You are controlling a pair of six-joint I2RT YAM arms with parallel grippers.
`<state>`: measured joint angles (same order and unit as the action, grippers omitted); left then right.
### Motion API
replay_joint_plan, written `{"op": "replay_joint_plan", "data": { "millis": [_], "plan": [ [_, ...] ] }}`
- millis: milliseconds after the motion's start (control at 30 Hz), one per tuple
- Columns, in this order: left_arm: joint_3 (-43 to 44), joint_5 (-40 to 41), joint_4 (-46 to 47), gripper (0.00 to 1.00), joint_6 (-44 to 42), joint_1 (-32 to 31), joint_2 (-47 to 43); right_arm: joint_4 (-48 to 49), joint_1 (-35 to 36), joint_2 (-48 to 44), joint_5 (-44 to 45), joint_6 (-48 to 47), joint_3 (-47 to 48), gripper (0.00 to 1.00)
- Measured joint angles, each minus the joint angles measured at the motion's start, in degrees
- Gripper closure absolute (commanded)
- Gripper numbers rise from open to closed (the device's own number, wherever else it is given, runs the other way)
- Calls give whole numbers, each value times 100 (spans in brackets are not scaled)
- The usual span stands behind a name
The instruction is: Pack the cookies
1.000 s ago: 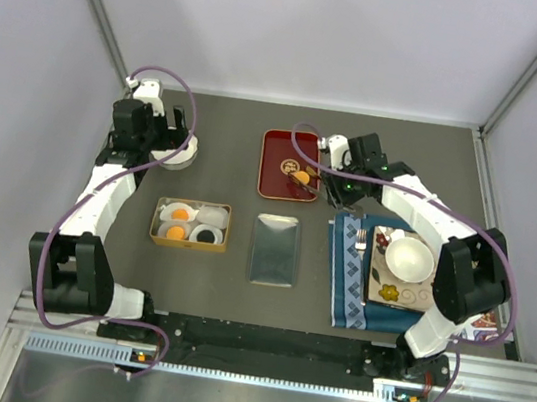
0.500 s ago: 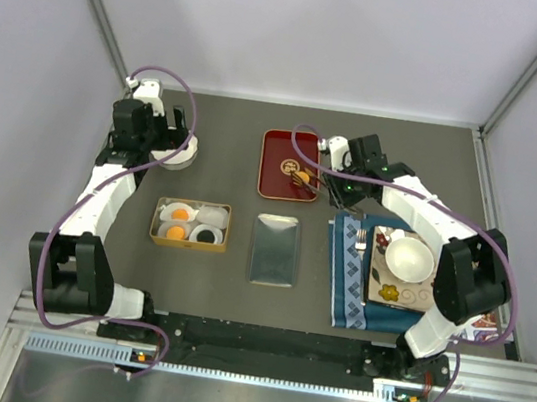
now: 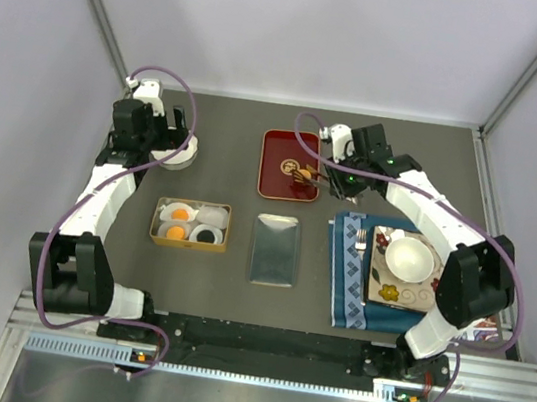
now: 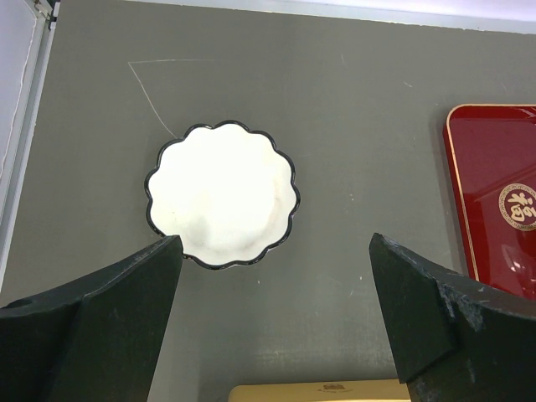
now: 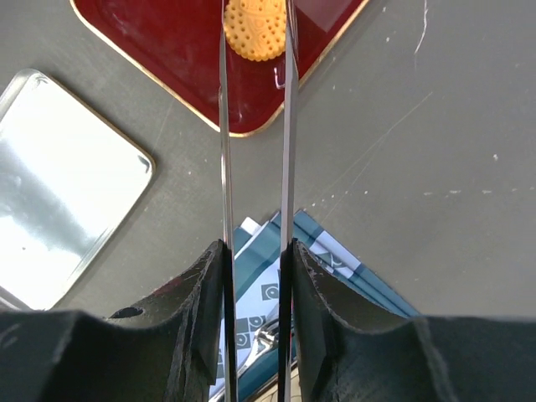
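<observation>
My right gripper (image 5: 255, 251) is shut on a pair of thin metal tongs (image 5: 224, 126). Between the tong tips sits one orange cookie (image 5: 254, 29), over the near corner of the red tray (image 5: 167, 50). From above, the right gripper (image 3: 338, 176) hangs at the red tray's (image 3: 281, 147) right edge. The yellow box (image 3: 187, 243) holds two orange cookies (image 3: 181, 213) and a black one (image 3: 206, 236) in white paper cups. At the back left my left gripper (image 4: 276, 276) stands wide open and empty, just short of a white scalloped dish (image 4: 222, 193).
A shiny metal lid (image 3: 274, 249) lies between the box and a blue patterned cloth (image 3: 347, 284). The cloth carries a fork (image 3: 360, 239) and a patterned plate (image 3: 396, 293) with a white bowl (image 3: 410, 258). The yellow box's edge (image 4: 318, 390) shows under my left fingers.
The right gripper squeezed the tongs narrower around the orange cookie, and the right arm drew back a little toward the rear. The left arm has not moved.
</observation>
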<state>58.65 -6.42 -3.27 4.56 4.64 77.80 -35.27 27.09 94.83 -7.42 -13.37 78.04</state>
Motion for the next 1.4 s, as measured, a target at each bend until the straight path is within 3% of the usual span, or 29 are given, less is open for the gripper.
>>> {"op": "replay_joint_plan", "data": {
  "millis": [300, 933, 1400],
  "plan": [
    [0, -2, 0, 1, 2, 0, 0, -101, 326, -219, -105, 4, 275, 86],
    [0, -22, 0, 1, 7, 2, 0, -356, 2155, -282, -402, -107, 953, 86],
    [0, -22, 2, 1, 7, 4, 9, -376, 2367, 424, -511, -162, 1029, 86]
  ]
}}
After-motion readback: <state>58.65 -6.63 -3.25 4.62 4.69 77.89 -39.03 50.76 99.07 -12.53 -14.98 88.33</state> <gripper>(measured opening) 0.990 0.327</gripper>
